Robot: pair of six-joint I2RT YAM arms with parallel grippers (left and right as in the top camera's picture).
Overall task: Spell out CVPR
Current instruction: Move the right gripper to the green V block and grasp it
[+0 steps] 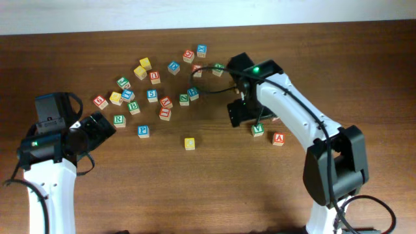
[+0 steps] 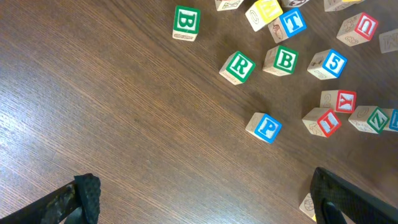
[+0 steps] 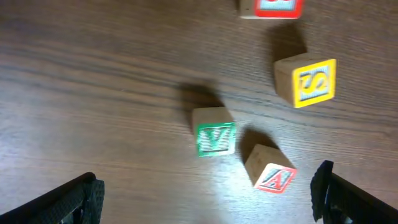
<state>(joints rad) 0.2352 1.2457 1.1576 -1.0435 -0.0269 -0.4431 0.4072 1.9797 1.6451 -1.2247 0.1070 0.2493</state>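
Note:
The green V block [image 1: 258, 130] lies near my right gripper [image 1: 237, 114], which is open and empty above the table. In the right wrist view the V block [image 3: 214, 132] is ahead of the jaws [image 3: 208, 193]. The blue P block [image 1: 143, 131] and green R block [image 1: 119, 120] lie just right of my left gripper [image 1: 101, 127], which is open and empty. In the left wrist view the P block [image 2: 264, 127] and R block [image 2: 237, 66] are ahead of the jaws [image 2: 205, 199]. I cannot pick out a C block.
A red A block [image 1: 278, 138] [image 3: 271, 169] sits beside the V. A yellow S block [image 3: 306, 81] lies beyond it. A lone yellow block [image 1: 189, 143] sits mid-table. Several other letter blocks cluster at the back centre [image 1: 153, 95], with a green B [image 2: 285, 60] and blue 5 [image 2: 328, 64].

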